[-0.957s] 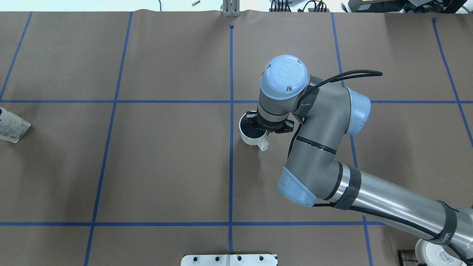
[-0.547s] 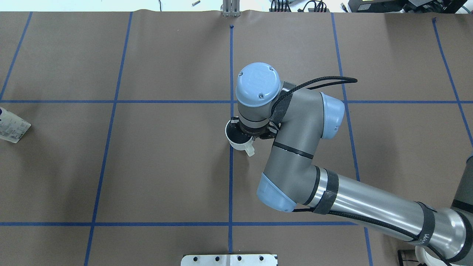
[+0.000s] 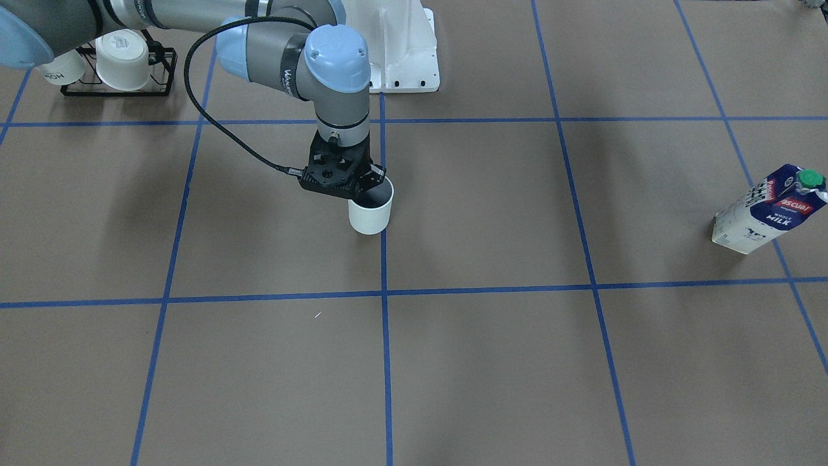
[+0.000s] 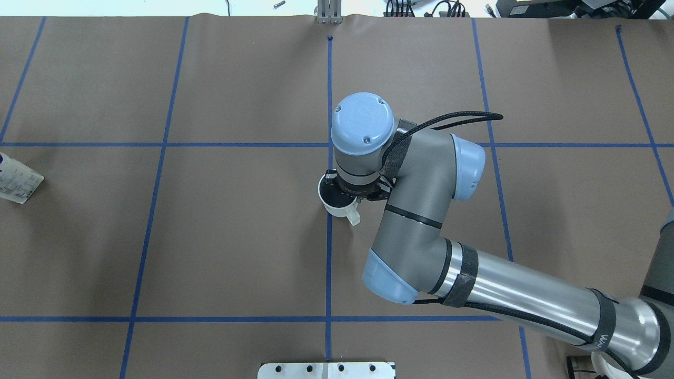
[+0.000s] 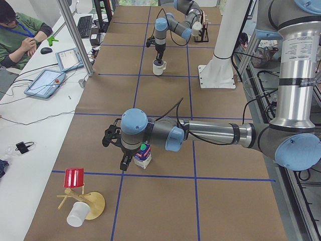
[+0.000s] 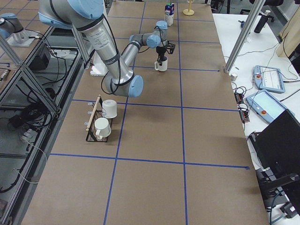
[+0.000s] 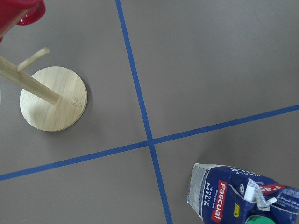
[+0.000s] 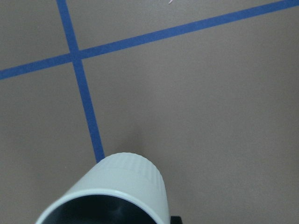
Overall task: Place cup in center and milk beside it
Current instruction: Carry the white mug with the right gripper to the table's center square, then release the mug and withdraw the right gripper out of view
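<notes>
Just past my left gripper, toward the table's end, a wooden mug tree stands on its round base. A red cup sits on top of it and a pale cup is low beside the base. Well behind my right gripper, near the table's corner, a black wire rack holds two white mugs, their bases showing.

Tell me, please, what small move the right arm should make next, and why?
Probably ease the cup straight down and open the right gripper: it pinches the rim, and the cup is over the vertical tape line in the center; whether it has landed is unclear.
</notes>
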### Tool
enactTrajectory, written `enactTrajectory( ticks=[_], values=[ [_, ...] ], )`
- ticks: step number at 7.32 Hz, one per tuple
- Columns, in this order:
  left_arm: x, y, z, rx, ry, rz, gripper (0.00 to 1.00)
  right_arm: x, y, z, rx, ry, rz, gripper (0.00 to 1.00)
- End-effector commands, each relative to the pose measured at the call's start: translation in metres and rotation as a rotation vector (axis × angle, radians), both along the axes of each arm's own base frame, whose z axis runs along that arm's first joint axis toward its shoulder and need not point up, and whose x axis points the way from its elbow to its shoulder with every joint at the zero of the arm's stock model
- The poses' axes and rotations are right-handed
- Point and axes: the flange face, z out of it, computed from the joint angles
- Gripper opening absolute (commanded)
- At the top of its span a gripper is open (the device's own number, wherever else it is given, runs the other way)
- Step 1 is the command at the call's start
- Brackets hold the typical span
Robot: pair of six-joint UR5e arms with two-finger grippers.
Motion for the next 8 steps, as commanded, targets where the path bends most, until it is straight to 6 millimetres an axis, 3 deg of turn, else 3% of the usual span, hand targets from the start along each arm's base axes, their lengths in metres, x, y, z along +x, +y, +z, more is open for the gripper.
enactTrajectory(
  ticks=[1, 2, 3, 4, 5, 6, 7, 8],
  values=[
    [0.000, 0.000, 0.000, 0.000, 0.000, 0.000, 0.99, -0.012, -0.002, 0.003, 0.012, -0.030, -0.001, 0.00],
    [0.000, 0.000, 0.000, 0.000, -0.001, 0.000, 0.99, -0.015, -0.002, 0.006, 0.022, -0.033, -0.012, 0.37],
    [0.000, -0.001, -0.001, 0.001, -0.001, 0.000, 0.99, -0.018, -0.002, 0.006, 0.021, -0.030, -0.010, 0.99],
    [0.000, 0.000, 0.000, 0.000, -0.001, 0.000, 0.99, -0.012, -0.006, -0.011, 0.032, -0.050, -0.009, 1.00],
    [0.000, -0.001, -0.001, 0.000, -0.001, -0.001, 0.99, 0.017, -0.026, -0.031, 0.032, -0.072, 0.018, 1.00],
    [0.000, -0.004, -0.003, -0.004, 0.000, -0.003, 0.99, 0.068, -0.046, -0.051, 0.061, -0.076, -0.022, 1.00],
    [0.000, -0.004, -0.006, 0.001, 0.001, -0.003, 0.99, 0.135, -0.082, -0.056, 0.076, -0.074, -0.053, 1.00],
    [0.000, -0.003, -0.009, 0.024, -0.001, 0.001, 0.99, 0.203, -0.127, -0.034, 0.118, -0.065, -0.104, 1.00]
  ],
)
